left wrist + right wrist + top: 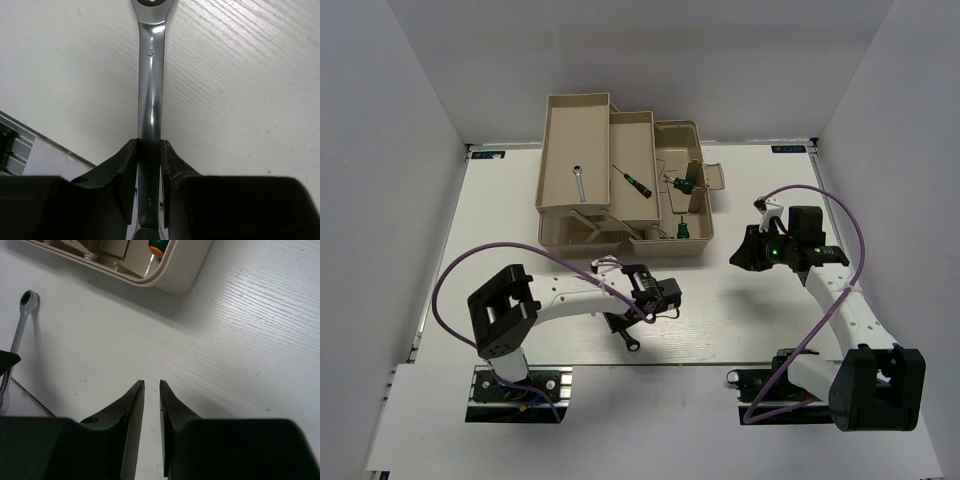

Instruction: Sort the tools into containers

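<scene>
**A:** What are the fingers doing on the left side?

**B:** The left gripper (149, 145) has its two black fingers (125, 162) pinching the shank of the long silver steel wrench (151, 75). One finger presses on each narrow edge. The tool runs straight out ahead of them, ring end farthest away.

**A:** Why hold it like that?

**B:** My guess is that with the wrench in line with the wrist, it can be carried lengthwise and laid along a long compartment. It's over the white wood-grain table (240, 100), near the front edge. I can't tell whether the far end is clear of the surface.

**A:** And the right gripper (151, 382)?

**B:** Its fingers (132, 407) are nearly together, with a thin slit between them and nothing in it. It hovers over bare table just beside the rounded corner of the beige plastic fold-out toolbox (542, 170). It looks parked aside, probably to leave the left arm a free path.

**A:** Where should the wrench go?

**B:** The short silver wrench (577, 183) lies alone in the leftmost tray. A thin dark screwdriver (633, 178) is in the middle tray, and the green-handled screwdrivers (682, 183) are in the compartments to the right. So I'd judge it belongs with the short wrench. The carry hasn't reached the toolbox yet.
</scene>
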Robot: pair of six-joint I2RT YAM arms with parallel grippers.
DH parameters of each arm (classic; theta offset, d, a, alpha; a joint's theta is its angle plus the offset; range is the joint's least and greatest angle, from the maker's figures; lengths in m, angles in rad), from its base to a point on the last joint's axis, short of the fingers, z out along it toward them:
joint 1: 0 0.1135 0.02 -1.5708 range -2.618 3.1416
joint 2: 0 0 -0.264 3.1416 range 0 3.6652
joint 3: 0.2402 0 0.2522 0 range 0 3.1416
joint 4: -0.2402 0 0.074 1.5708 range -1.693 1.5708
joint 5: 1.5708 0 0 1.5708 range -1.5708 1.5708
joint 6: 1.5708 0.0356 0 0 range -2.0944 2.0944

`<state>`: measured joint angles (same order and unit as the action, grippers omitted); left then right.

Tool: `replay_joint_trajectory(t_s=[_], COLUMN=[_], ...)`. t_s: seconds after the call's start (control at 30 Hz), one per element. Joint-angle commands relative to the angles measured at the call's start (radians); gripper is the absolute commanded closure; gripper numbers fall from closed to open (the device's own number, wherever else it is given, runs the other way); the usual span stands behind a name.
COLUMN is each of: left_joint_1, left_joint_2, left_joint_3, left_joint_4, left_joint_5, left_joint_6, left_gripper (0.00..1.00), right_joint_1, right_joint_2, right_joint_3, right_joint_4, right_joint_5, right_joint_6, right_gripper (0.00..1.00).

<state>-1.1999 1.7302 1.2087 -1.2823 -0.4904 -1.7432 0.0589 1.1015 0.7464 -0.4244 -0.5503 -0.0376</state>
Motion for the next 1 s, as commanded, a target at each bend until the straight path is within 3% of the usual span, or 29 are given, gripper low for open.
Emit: replay_joint_trajectory(t_s=[0.0,0.8,0.93,0.97], left_joint_1=[-0.004,0.005,0.014,0.014], left_joint_2=[-0.066,-0.096,-0.106,-0.106], left_joint_3=[-0.023,-0.376,-0.405,-0.405], left_joint_4=[0.013,0.431,0.440,0.449], left_joint_5=[-0.025,0.110,0.119,0.119], left_joint_6=[-0.006,0.033,0.033,0.033], left_gripper=[1.00,1.00,0.88,0.77], right_joint_1=[-0.008,-0.008,-0.005,-0.002], right_joint_2=[0.008,-0.005,-0.005,-0.003], right_joint_3=[0.047,0.059,0.062,0.062], right_joint_4=[-0.004,-0.042,-0.040,-0.040], right_joint_5=[-0.017,-0.023,-0.026,-0.028], right_joint_6=[-0.011,-0.021,-0.016,-0.018], right_gripper=[0.76,0.76,0.76,0.76])
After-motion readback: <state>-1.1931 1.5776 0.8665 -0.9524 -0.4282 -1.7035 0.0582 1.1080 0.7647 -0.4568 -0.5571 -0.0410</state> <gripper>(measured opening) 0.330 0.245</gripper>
